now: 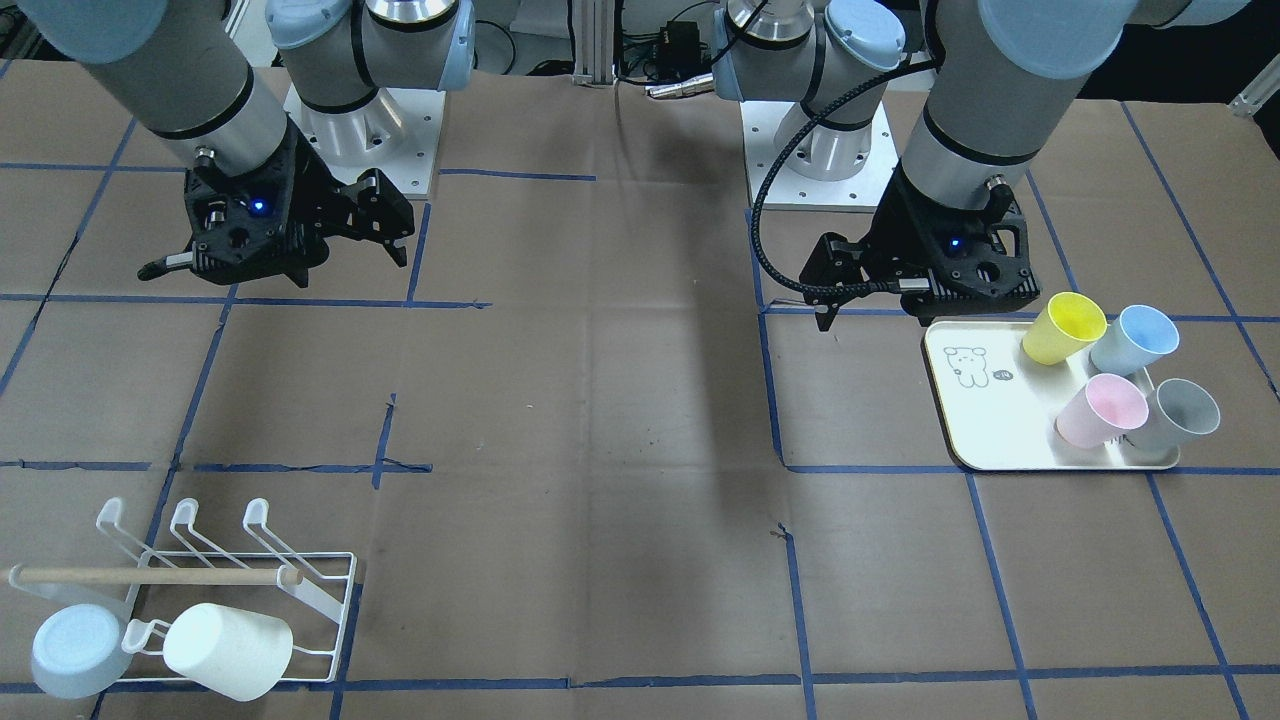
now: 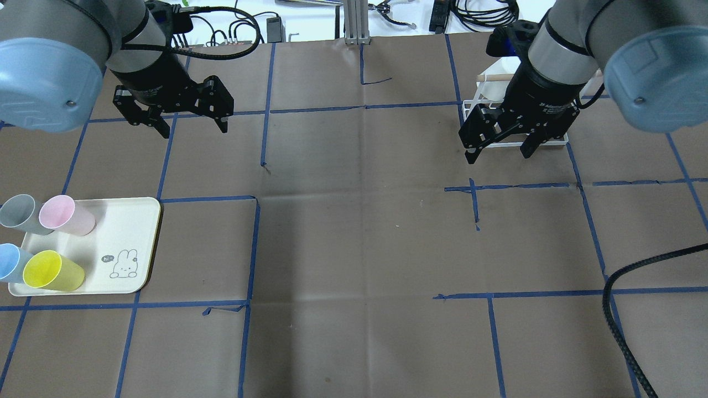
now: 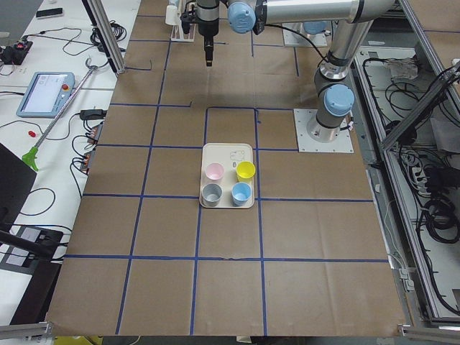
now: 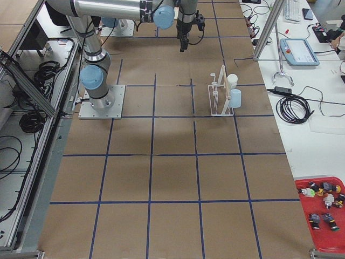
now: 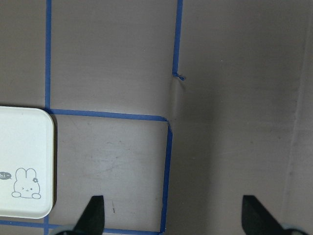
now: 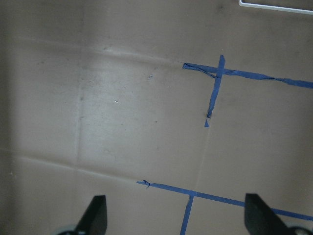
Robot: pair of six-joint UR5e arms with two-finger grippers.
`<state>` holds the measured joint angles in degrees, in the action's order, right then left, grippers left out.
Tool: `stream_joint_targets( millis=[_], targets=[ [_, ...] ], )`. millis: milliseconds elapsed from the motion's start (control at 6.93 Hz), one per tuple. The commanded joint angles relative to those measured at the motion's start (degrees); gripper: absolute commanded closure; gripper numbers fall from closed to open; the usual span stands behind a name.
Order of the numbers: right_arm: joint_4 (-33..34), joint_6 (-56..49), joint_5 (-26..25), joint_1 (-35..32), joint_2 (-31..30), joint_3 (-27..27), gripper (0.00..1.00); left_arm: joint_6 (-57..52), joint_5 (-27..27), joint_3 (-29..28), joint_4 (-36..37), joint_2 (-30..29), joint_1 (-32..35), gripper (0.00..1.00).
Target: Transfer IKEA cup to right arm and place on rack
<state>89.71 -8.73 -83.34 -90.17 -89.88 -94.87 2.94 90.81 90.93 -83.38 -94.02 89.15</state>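
On the brown paper-covered bench (image 2: 359,249), near and to the left, a cream rectangular tray with a rabbit drawing (image 2: 130,221) carries four cups, all upright with mouths up. The yellow plastic cup (image 2: 52,271) and light blue plastic cup (image 2: 10,262) stand in the nearer pair. The pink plastic cup (image 2: 66,214) and grey plastic cup (image 2: 19,214) stand just behind them. All four crowd the tray's left end.

The left fingers (image 2: 221,119) hang above bare bench to the right of the tray, spread wide and gripping nothing. Further over on the right, the right fingers (image 2: 470,148) hang above bare bench, also spread wide and empty, on the near side of the rack and apart from it.

Farthest off on the right is the white wire drying rack (image 1: 335,600), with a light wooden dowel (image 1: 150,576) lying across it. A white plastic cup (image 1: 230,650) and a pale blue cup (image 1: 78,650) sit tilted on the prongs along its far edge.
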Motion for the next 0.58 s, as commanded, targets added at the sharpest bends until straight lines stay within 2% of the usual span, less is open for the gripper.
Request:
stream_joint_targets(
  millis=[0,144,433],
  targets=[
    [-0.33,5.47,-5.84,-2.55,-2.74,-0.05,0.0,-0.04,-0.02,-0.32,-0.73,-0.38,-0.03,0.0],
    [-0.42,7.74,-7.44,-2.91,-4.59,-0.84,0.0,-0.13,-0.02,-0.49,-1.87,-0.73,-0.03,0.0],
    [0.11,8.11,-7.37,-2.91,-4.87,-1.11,0.0,-0.04,-0.02,-0.76,-2.67,-0.99,-0.03,0.0]
  ],
)
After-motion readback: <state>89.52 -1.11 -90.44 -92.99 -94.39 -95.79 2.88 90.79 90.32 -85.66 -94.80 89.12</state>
